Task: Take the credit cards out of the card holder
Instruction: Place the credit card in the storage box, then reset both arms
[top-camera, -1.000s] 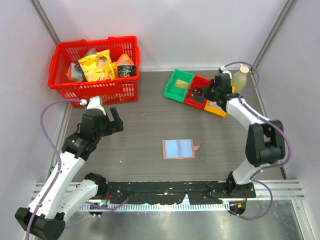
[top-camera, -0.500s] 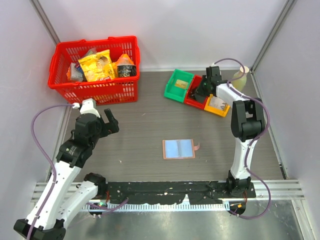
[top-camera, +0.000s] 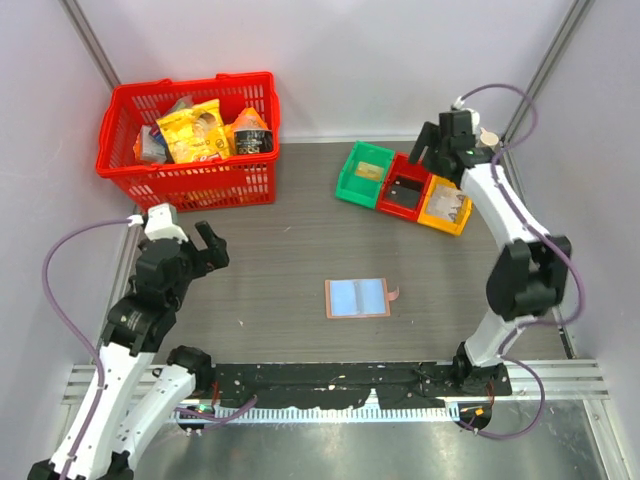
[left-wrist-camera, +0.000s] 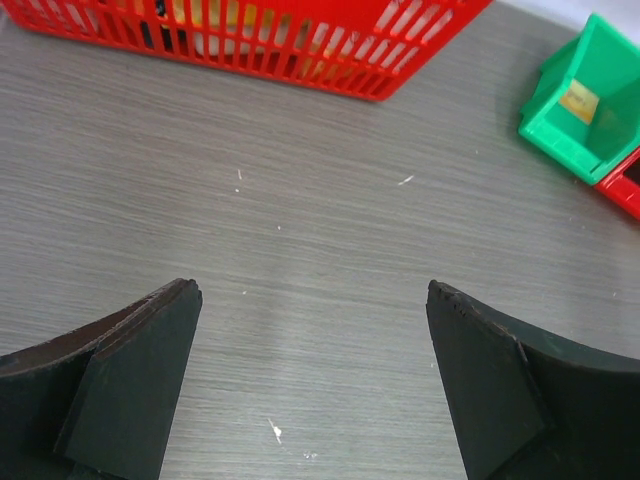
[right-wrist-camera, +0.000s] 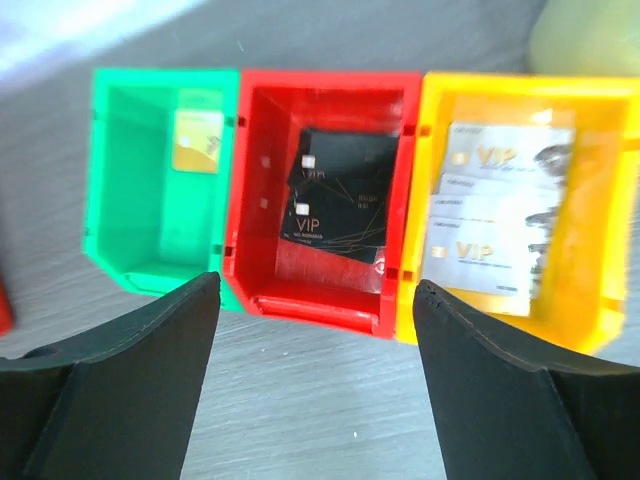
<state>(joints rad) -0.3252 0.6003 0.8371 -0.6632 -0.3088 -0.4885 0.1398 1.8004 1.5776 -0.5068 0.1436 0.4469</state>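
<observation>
Card holder (top-camera: 357, 298) lies open at frame centre, nothing near it. Left gripper (left-wrist-camera: 310, 300) spread, empty. Right gripper (right-wrist-camera: 315, 285) spread, empty, above bins (right-wrist-camera: 315, 305) upper right. Risk: the unpinned holder slides if a card gets tugged.

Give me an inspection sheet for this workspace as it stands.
Surface: grey wood-grain table.
Job's things: card holder lies open, blue lining up; credit cards lie in the bins.
Clutter: red basket of snacks; green bin, red bin and yellow bin in a row; pale bottle.
Grippers: left gripper open, empty; right gripper open, above the bins.
Cables: purple cables loop off both arms.
Surroundings: pale walls.
</observation>
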